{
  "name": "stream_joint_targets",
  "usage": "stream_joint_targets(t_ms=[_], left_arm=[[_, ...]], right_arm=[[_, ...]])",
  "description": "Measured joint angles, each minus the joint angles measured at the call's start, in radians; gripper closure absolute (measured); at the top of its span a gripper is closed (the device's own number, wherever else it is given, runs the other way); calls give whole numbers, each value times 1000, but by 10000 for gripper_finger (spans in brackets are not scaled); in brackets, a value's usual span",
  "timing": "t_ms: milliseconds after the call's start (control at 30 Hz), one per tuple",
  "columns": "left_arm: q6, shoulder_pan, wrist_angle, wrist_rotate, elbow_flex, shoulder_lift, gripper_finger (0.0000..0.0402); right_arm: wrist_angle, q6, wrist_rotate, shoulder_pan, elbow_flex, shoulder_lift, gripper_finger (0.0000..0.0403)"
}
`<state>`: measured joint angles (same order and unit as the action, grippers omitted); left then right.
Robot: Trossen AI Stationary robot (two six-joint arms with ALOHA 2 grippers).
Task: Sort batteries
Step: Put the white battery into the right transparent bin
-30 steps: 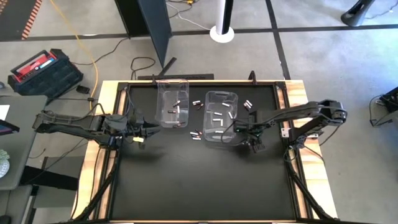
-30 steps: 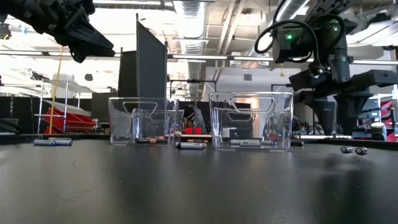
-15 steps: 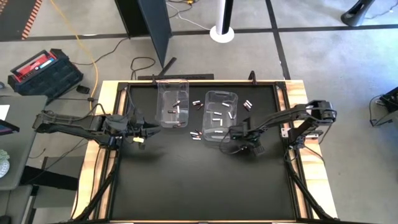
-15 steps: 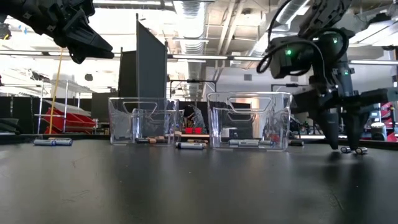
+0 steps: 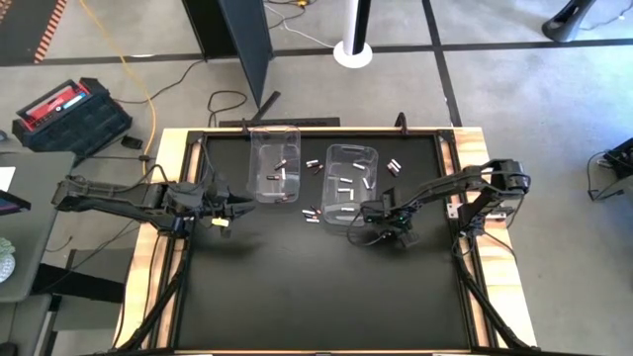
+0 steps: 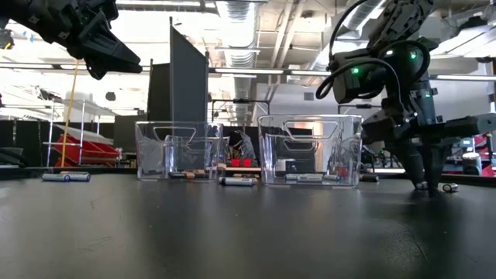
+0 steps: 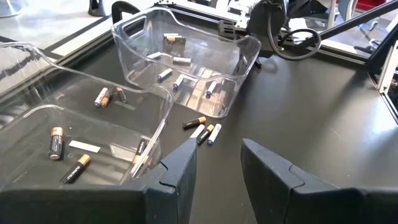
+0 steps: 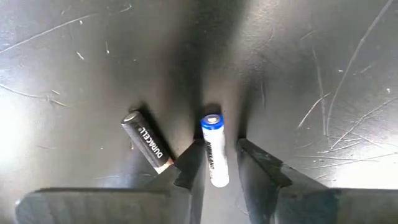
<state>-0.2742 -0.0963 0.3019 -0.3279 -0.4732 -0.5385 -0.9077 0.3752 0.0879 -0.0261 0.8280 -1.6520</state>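
While the right gripper (image 8: 214,163) is closing astride the white, blue-capped cylindrical battery (image 8: 213,148) lying on the black tabletop (image 8: 311,56), it should be avoiding the neighbouring black copper-tipped battery (image 8: 148,148).

The high camera is looking straight down over the whole black table (image 5: 297,287) and both arms. The low camera is sitting at tabletop height, facing level across toward the two clear bins (image 6: 178,151) and the room beyond. The left wrist camera is looking across at the same bins from nearby. The right wrist camera is pointing down, very close above the tabletop.
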Motion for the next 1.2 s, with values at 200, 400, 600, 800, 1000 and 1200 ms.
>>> stream_joint_targets(t_ms=[200, 400, 600, 800, 1000, 1200], left_arm=[[0, 0, 0, 0, 0, 0, 283], [0, 0, 0, 0, 0, 0, 283], [0, 0, 0, 0, 0, 0, 283], [1, 0, 0, 0, 0, 0, 283], [1, 0, 0, 0, 0, 0, 283], [1, 0, 0, 0, 0, 0, 283]], right_arm=[[4, 0, 0, 0, -1, -1, 323], [3, -4, 0, -1, -1, -1, 332], [-58, -11, -7, -2, 38, -5, 333], [-94, -48, -19, -2, 75, -7, 333], [-201, -118, -17, -3, 80, 18, 333], [-231, -214, -12, -3, 81, 167, 333]])
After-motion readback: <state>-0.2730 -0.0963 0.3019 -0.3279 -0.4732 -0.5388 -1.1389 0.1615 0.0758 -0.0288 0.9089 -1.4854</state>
